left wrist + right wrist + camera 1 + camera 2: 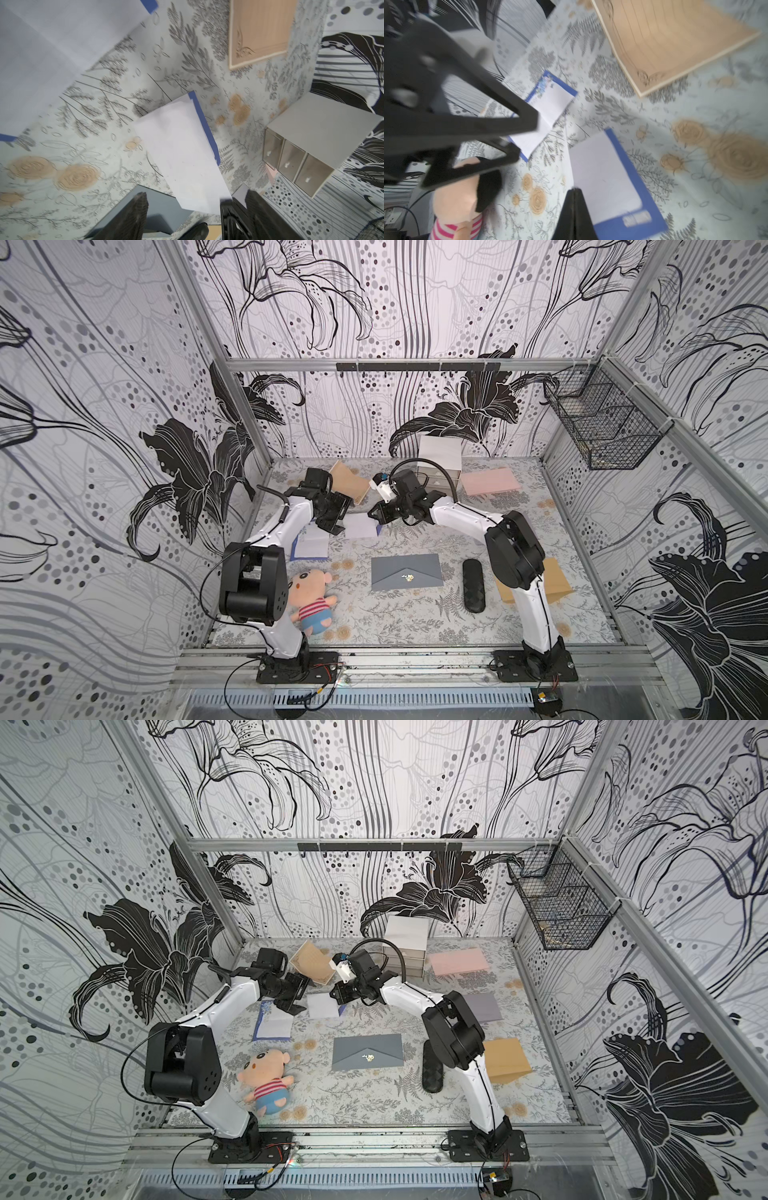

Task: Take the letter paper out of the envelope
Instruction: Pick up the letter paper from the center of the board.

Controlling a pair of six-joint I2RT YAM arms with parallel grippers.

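Right end effector (574, 193) pinches letter paper (602, 176) atop envelope (640, 187); left end effector (337, 520) gapes nearby.

Both arms stretch forward with wrists turned inward, their tips near each other. The left gripper (332, 520) holds its jaws apart. The right gripper (374, 515) is closed, fingers pressed together.

white-shelled arms (291, 522), bulky black joints (253, 585), black cables (440, 472), screwed black base plates (536, 672), black left claw (330, 528), black right claw (372, 515)
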